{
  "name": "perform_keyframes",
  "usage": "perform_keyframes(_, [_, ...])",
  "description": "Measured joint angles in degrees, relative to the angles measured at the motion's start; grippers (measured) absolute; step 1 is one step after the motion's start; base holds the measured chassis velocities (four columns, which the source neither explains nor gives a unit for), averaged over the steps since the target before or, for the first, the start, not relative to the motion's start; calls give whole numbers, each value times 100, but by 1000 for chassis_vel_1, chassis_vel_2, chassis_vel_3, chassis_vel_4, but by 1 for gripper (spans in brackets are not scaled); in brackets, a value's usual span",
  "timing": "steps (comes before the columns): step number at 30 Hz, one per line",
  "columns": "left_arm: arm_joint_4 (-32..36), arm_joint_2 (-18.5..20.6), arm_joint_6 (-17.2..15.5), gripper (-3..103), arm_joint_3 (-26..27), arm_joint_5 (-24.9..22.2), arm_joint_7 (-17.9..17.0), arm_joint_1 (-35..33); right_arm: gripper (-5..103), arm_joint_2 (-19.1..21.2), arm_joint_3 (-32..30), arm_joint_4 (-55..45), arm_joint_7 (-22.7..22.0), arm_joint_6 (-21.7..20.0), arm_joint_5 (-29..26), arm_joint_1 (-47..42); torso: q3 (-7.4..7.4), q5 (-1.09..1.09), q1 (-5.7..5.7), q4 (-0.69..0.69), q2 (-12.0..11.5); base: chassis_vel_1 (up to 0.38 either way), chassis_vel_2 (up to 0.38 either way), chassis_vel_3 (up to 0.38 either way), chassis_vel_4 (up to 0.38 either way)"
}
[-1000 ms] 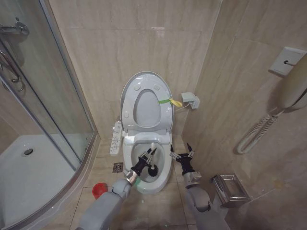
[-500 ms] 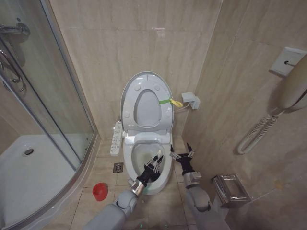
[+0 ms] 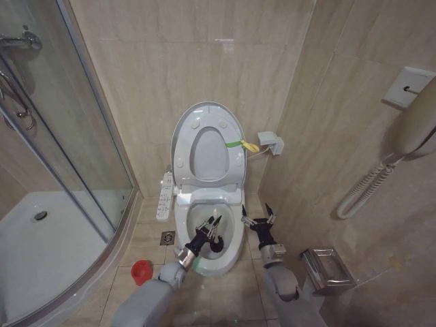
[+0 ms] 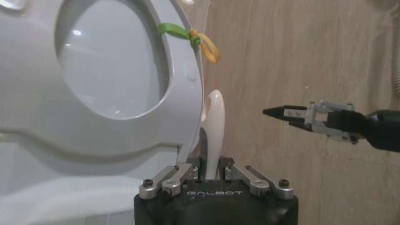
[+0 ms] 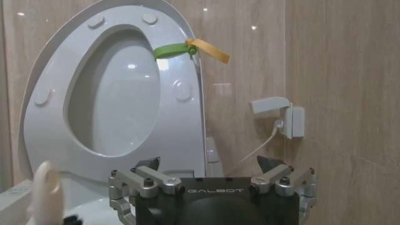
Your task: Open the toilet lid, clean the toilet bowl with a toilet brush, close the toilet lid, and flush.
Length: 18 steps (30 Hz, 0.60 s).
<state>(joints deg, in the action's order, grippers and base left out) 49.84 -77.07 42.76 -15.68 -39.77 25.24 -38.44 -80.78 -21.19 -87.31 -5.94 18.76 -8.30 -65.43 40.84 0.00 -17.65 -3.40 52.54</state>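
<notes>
Your left tool [image 3: 206, 231] sits low in the centre of the frame, inside the toilet bowl [image 3: 231, 253], clenched around the thin white handle of the toilet brush [image 3: 214, 233]; the brush's black head rests down in the bowl, and the handle rises between the fingers in your left wrist view [image 4: 211, 133]. Your right tool [image 3: 258, 219] hovers just right of the bowl's rim, released, its fingers spread and gripping nothing. The toilet lid [image 3: 187, 129] stands upright against the tiled wall at the frame's centre, seat ring raised with it, the green-yellow strap [image 3: 242, 144] on its right edge. The red holder [image 3: 141, 272] stands on the floor at lower left, beside the shower tray [image 3: 48, 252]
</notes>
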Motion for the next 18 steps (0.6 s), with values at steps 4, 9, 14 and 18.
perform_keyframes(4, [86,-33,-9,19,-32,3,-16,24,100,0,0,0,0,0,0,0,0,0,0,0,0,0,0,0,0])
perform_keyframes(9, [698,80,-202,18,-205,-1,-290,-167,100,0,0,0,0,0,0,0,0,1,0,2,0,0,0,0,0])
perform_keyframes(14, [1109,155,-311,18,-242,-4,-434,-420,100,0,0,0,0,0,0,0,-1,1,0,2,0,0,0,0,0])
perform_keyframes(18, [1118,142,-301,18,-190,-4,-417,-565,100,0,0,0,0,0,0,0,-1,1,0,2,0,0,0,0,0])
